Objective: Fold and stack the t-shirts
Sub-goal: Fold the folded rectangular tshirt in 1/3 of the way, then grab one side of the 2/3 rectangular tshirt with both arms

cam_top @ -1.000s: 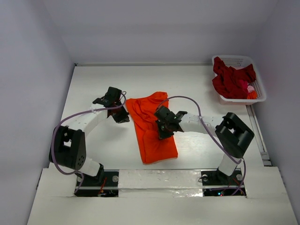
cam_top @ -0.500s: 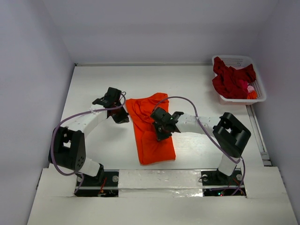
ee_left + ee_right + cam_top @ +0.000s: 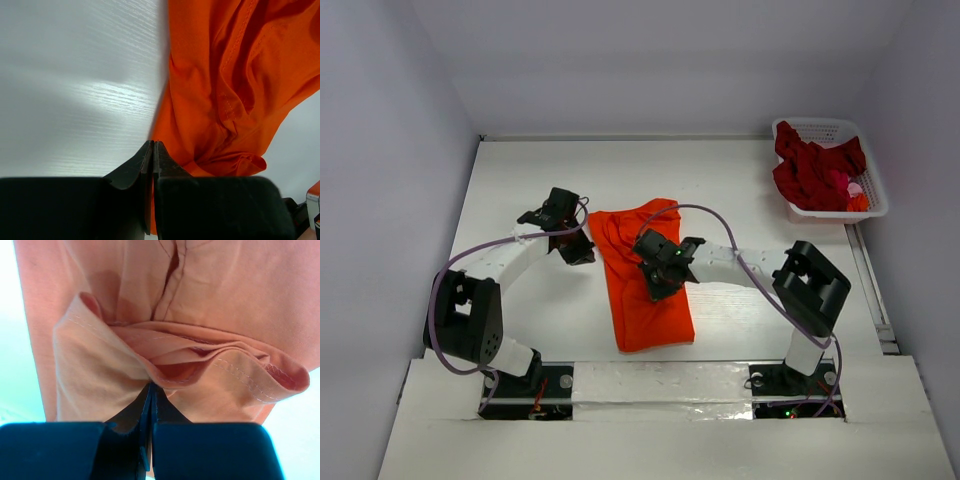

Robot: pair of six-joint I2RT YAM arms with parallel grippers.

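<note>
The orange t-shirt (image 3: 650,300) lies in the middle of the table (image 3: 520,180), long and narrow, running from the far side toward the arms' bases; its far end is rumpled, its near end flatter. The left gripper (image 3: 580,250) hovers just beside the shirt's left edge, jaws pressed fully together; its wrist view shows the orange cloth lying below them, so I take it to be empty; the right gripper (image 3: 657,285) hangs over the middle of the cloth, jaws just as tight, a bunched, stitched fold caught at their tips. The dark red t-shirts (image 3: 815,170) are heaped in the white basket (image 3: 830,128) at the far right corner, well apart.

This looks like a lengthwise fold, right side carried across; to do it well, I'd say the right arm should lift only enough to clear the layer beneath, travel straight, and lay the hem flush with the left edge; the left should anchor its corner; neither should let go before the cloth lies flat, or the bunching will set as a crease.
</note>
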